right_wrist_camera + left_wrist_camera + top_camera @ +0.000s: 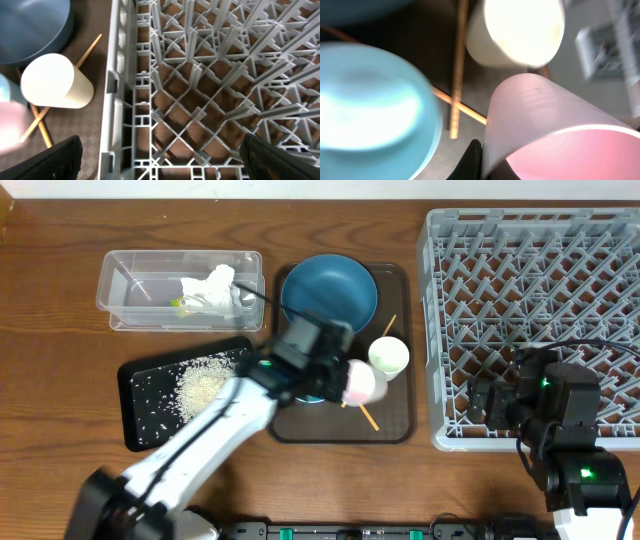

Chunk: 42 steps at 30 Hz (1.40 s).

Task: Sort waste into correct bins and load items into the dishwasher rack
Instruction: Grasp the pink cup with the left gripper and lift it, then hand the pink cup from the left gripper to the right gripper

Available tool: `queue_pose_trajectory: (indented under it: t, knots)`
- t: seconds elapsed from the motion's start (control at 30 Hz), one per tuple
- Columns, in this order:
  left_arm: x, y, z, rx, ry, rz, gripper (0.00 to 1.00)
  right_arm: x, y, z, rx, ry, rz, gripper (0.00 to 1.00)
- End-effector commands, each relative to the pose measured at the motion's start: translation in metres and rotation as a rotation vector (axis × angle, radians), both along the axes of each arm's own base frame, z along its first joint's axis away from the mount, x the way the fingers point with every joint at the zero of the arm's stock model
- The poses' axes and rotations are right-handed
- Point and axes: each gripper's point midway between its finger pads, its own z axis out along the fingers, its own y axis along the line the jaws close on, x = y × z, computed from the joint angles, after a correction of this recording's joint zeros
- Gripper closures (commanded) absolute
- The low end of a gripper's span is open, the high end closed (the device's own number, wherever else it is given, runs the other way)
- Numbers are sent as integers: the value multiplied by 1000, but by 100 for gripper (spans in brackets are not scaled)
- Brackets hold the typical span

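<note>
Reading left to right, we see the tissue (212, 288) in the clear tub (125, 290), rice grains (200, 388) on the black tray (140, 415), the left fingers (472, 161) clamped on the pink cup (555, 150) over the brown tray (400, 425), and the right fingers (60, 160) spread apart over the rack (530, 240).

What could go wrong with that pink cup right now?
The left pincer seems to pinch the pink cup only by its thin wall, so it might slip. The green cup and chopsticks lie close by; lifting could knock them off the tray.
</note>
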Motion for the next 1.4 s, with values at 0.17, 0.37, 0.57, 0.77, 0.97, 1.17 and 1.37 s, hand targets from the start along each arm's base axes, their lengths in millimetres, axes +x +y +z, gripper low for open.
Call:
queue_pose_trajectory:
  t: [0.17,0.37,0.57,0.77,0.97,1.17,1.37]
  knots:
    - [21,2,72,-467,89,-19,94,7,59,25,173,-86,316,1]
    - [14,-16,94,-755,209,-222,94,-17,124,41,395,-137,776,1]
    - [3,-27,81,-830,339,-304,94,-26,146,43,518,-168,989,1]
    - [-3,-35,78,-829,360,-327,94,-19,152,40,590,-181,1051,1]
    - [-13,-45,79,-826,373,-366,94,-7,153,33,591,-192,1058,1]
    - [-20,-53,80,-822,374,-395,94,-9,158,47,634,-255,1118,1]
    - [-19,-53,81,-824,377,-390,94,-12,160,49,649,-255,1134,11]
